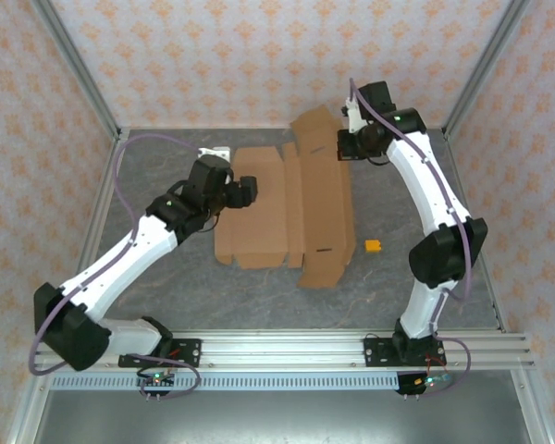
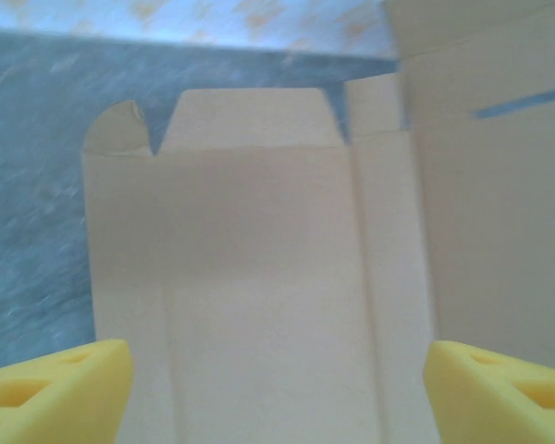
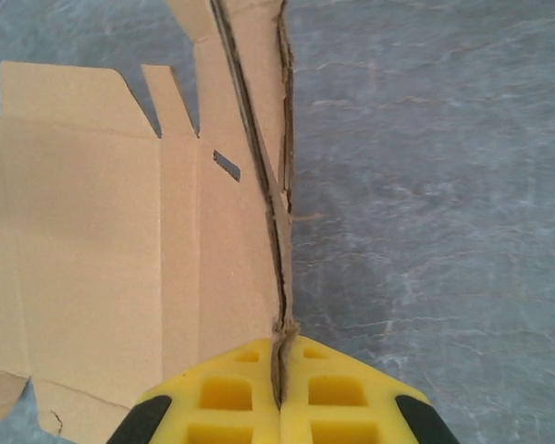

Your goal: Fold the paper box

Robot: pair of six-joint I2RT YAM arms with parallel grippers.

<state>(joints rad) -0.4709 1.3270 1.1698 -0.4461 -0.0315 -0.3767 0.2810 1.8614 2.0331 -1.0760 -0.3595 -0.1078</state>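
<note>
1. The left gripper [image 1: 248, 191] is pictured with its yellow jaws spread wide and nothing between them, hovering over the left panel of the flat brown die-cut cardboard box sheet [image 1: 277, 217].
2. The sheet is laid on the grey table [image 1: 166, 296] between both arms, with its creases running near to far.
3. At the sheet's far right corner, a raised flap [image 1: 316, 125] is pinched edge-on by the closed right gripper [image 3: 280, 365], judged the nearer arm for that fold.

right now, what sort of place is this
Probably a robot lab cell: patterned walls on a metal frame, a left arm and right arm bolted to a rail, a paper box before them.
</note>
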